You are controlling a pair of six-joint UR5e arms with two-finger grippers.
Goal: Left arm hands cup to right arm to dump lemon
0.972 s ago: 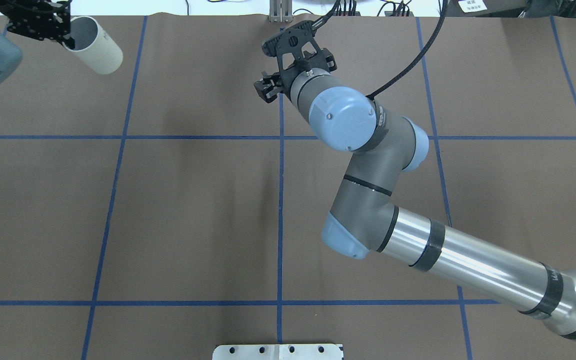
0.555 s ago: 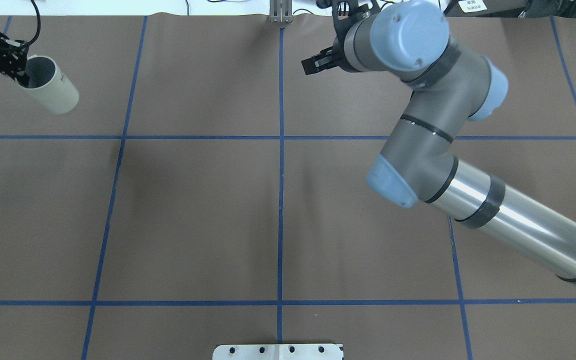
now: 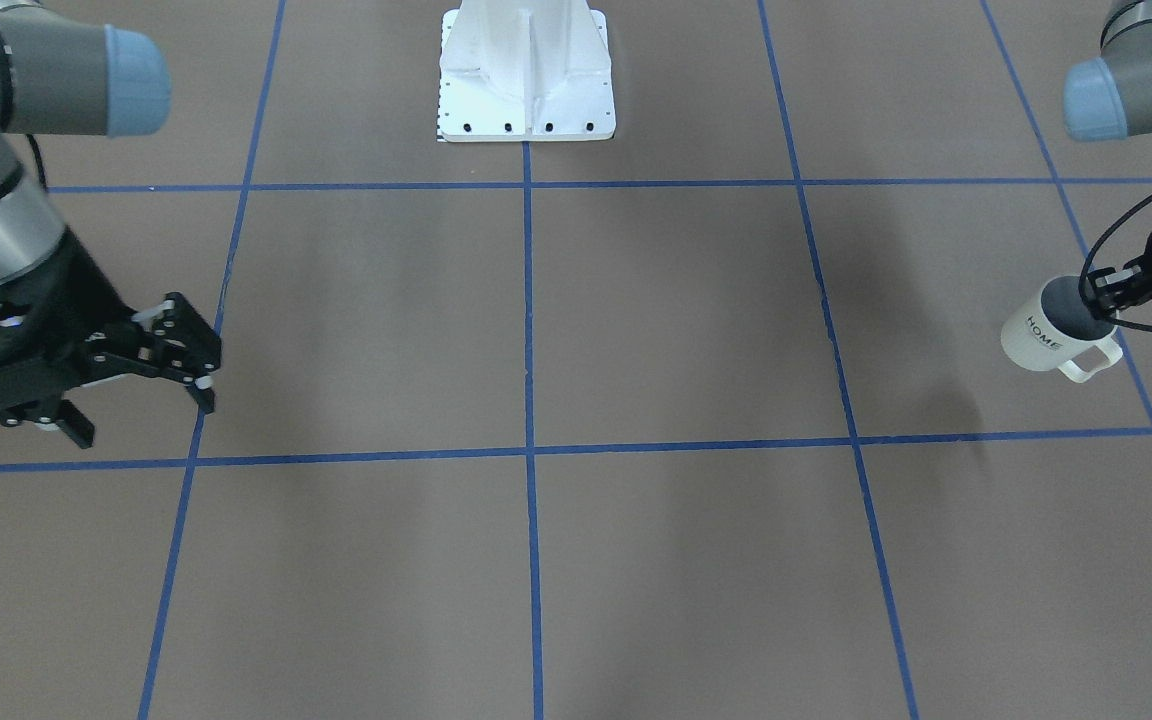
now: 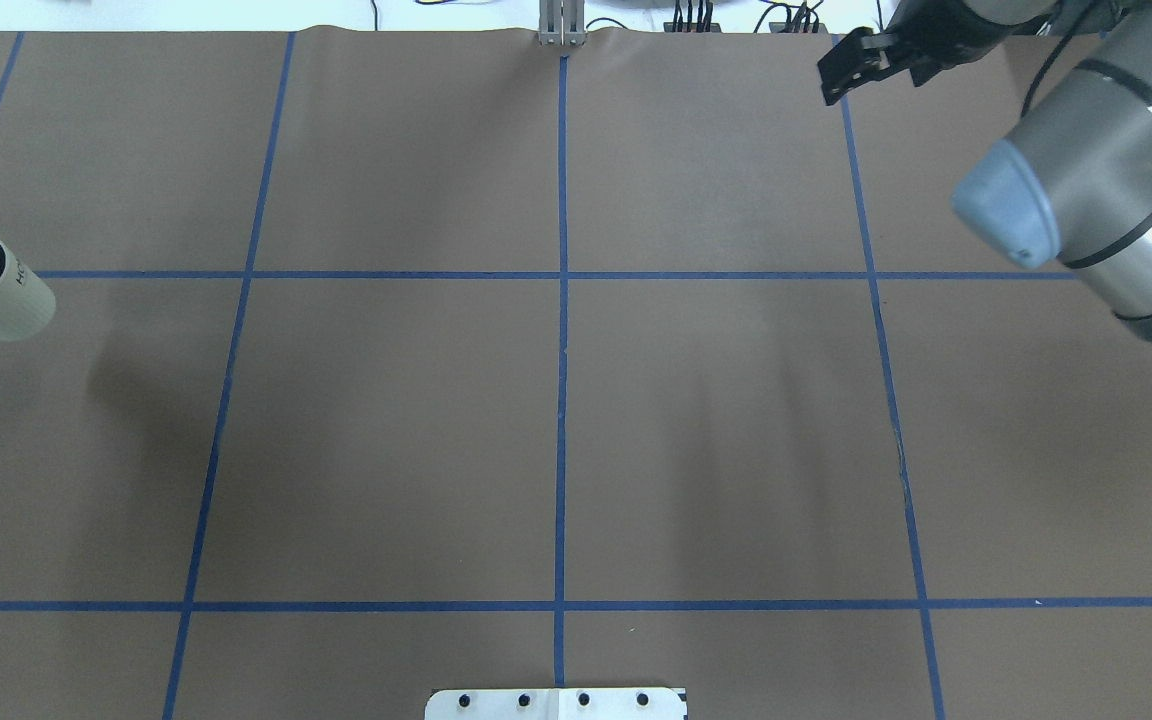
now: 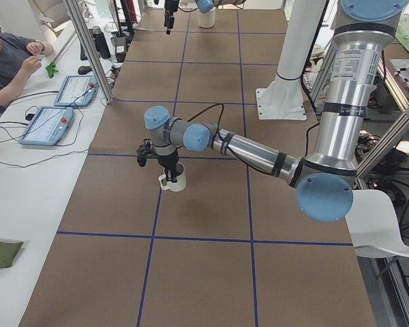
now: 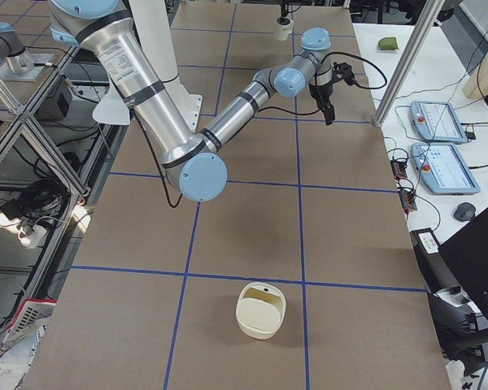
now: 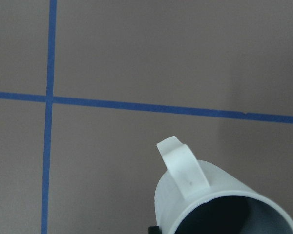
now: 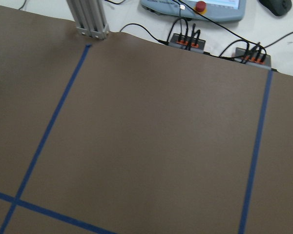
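The cup (image 3: pixel 1044 337) is a cream-white mug with black "HOME" lettering. It hangs tilted over the table's left end, also visible as cup (image 4: pixel 1 298) and cup (image 5: pixel 174 180). My left gripper (image 3: pixel 1102 293) is shut on its rim, one finger inside. The left wrist view looks past the cup's handle (image 7: pixel 183 168) into its dark inside. The lemon does not show in any view. My right gripper (image 3: pixel 144 415) is open and holds nothing. It hovers near the table's far right corner, far from the cup, and also shows as the right gripper (image 4: pixel 836 80).
A cream bin (image 6: pixel 260 309) stands on the table at the right end. The white robot base (image 3: pixel 526 80) sits at the near middle edge. Aluminium posts (image 6: pixel 407 61) and control tablets (image 6: pixel 435 122) line the far side, where a person (image 5: pixel 13 54) sits.
The left arm has carried the cup from the far left corner back toward the robot and further left. The right arm has swung from the far middle out to the far right.
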